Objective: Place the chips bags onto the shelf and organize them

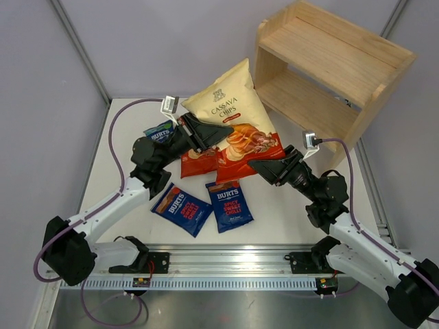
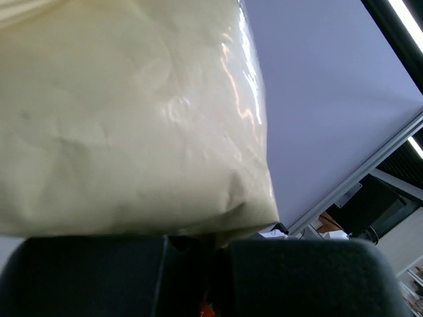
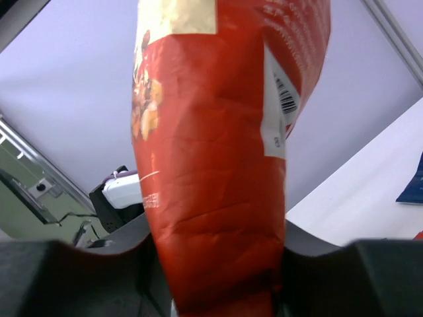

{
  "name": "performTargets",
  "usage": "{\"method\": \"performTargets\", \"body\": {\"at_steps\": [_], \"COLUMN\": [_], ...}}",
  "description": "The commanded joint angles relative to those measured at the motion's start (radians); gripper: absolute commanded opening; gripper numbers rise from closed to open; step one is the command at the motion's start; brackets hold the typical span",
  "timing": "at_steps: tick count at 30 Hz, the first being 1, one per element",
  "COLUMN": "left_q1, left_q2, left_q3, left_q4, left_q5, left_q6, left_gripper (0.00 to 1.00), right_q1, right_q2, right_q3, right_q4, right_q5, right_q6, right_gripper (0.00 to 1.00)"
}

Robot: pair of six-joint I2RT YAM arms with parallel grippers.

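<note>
A large cream-and-red Cassava Chips bag (image 1: 230, 120) is held above the table between both grippers. My left gripper (image 1: 206, 133) is shut on its left edge; in the left wrist view the cream bag (image 2: 132, 119) fills the frame above the gripper (image 2: 221, 246). My right gripper (image 1: 264, 168) is closing on its red lower right corner, and the red bag (image 3: 211, 172) stands between that gripper's jaws (image 3: 218, 271). A second Cassava bag (image 1: 194, 164) lies partly hidden beneath. Two red-lettered Burts bags (image 1: 180, 209) (image 1: 230, 204) lie flat in front. A green-lettered Burts bag (image 1: 159, 132) lies behind the left arm. The wooden shelf (image 1: 329, 68) stands at the back right with nothing on either tier.
Grey walls with metal frame posts (image 1: 79, 48) close in the table at left and back. The mounting rail (image 1: 233, 259) runs along the near edge. Each arm's cable (image 1: 116, 130) loops beside it.
</note>
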Motion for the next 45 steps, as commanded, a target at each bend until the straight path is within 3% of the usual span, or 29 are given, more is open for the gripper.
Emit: {"method": "performTargets", "body": {"at_steps": [1,2,3,6,9,12,18,20,23,24,27,29,35,41,45], "left_q1": [0.001,0.004,0.008,0.051,0.137,0.223,0.298,0.333,0.380,0.399,0.413,0.415,0.415,0.413,0.413], "left_q2": [0.026,0.029,0.031,0.009,-0.011,-0.003,0.031,0.032,0.023,0.017,-0.044,-0.109,-0.276,-0.403,-0.517], "left_q3": [0.100,0.117,0.131,0.165,0.184,0.202,0.257,0.269,0.300,0.324,0.372,0.366,0.286,0.233,0.126], "left_q4": [0.042,0.008,-0.023,-0.135,-0.243,-0.241,-0.270,-0.315,-0.426,-0.551,-0.907,-1.008,-1.157,-1.345,-1.405], "left_q5": [0.121,0.135,0.151,0.149,0.147,0.214,0.306,0.302,0.259,0.230,-0.038,-0.188,-0.264,-0.244,-0.229], "left_q6": [-0.028,-0.012,0.023,0.078,0.106,0.091,0.127,0.141,0.189,0.245,0.391,0.452,0.581,0.745,0.810], "left_gripper": [0.07,0.10,0.13,0.18,0.16,0.14,0.23,0.36,0.40,0.59,0.80,0.99,0.99,0.99,0.99], "right_q1": [0.001,0.001,0.001,0.001,0.001,0.001,0.001,0.001,0.003,0.001,0.001,0.001,0.001,0.000,-0.020], "right_q2": [-0.001,0.002,0.004,-0.004,-0.002,-0.005,-0.028,-0.032,-0.016,-0.012,0.005,0.010,0.018,0.019,0.077], "right_q3": [-0.008,-0.018,-0.024,-0.052,-0.069,-0.090,-0.115,-0.123,-0.127,-0.124,-0.126,-0.136,-0.179,-0.135,-0.065], "right_q4": [0.076,0.081,0.084,0.093,0.088,0.088,0.061,0.033,0.006,-0.020,-0.050,-0.062,-0.066,-0.213,-0.217], "right_q5": [0.095,0.095,0.104,0.110,0.072,0.050,0.073,0.104,0.174,0.218,0.327,0.390,0.643,0.918,1.006], "right_q6": [0.003,-0.005,-0.009,-0.031,-0.033,-0.026,-0.031,-0.026,0.004,0.021,0.073,0.131,0.227,0.256,0.260], "right_gripper": [0.39,0.35,0.23,0.12,0.08,0.06,0.03,0.00,0.00,0.00,0.00,0.00,0.00,0.00,0.00]}}
